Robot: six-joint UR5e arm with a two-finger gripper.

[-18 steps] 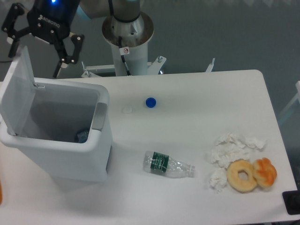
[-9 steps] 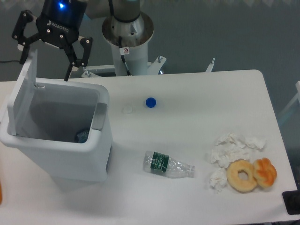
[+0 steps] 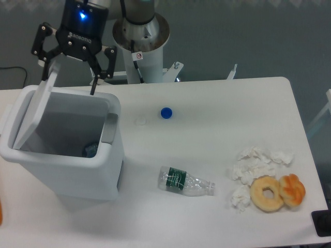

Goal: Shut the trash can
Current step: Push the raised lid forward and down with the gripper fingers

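- I have the gripper (image 3: 69, 78) hovering at the far left of the table (image 3: 217, 155), above the far rim of the trash can (image 3: 64, 170); its fingers (image 3: 47, 72) are spread wide and grasp nothing.
- The trash can stands at the left edge of the table, nearer to me than the robot's pedestal (image 3: 140, 46). Its lid (image 3: 35, 109) is part-way up, leaning in over the opening from the left side, with its free top edge close to the left finger. I cannot tell whether finger and lid actually touch.
- To do this step well, I judge I should carry on pushing the lid's upper edge rightward and downward, following the arc of the hinge so the lid swings rather than the bin sliding. A slow push seems wise, as the bin looks light.
- I would finish with a press near the grey latch tab (image 3: 109, 127) on the right rim, so the lid seats flat.
- Counting what lies on the table: one clear plastic bottle (image 3: 185, 182), one blue cap (image 3: 166, 112), one small white cap (image 3: 140, 121), one doughnut, one bread roll, one heap of crumpled tissues (image 3: 254, 163).
- Inside the bin I see one small bluish item (image 3: 90, 150); what it is I cannot make out.
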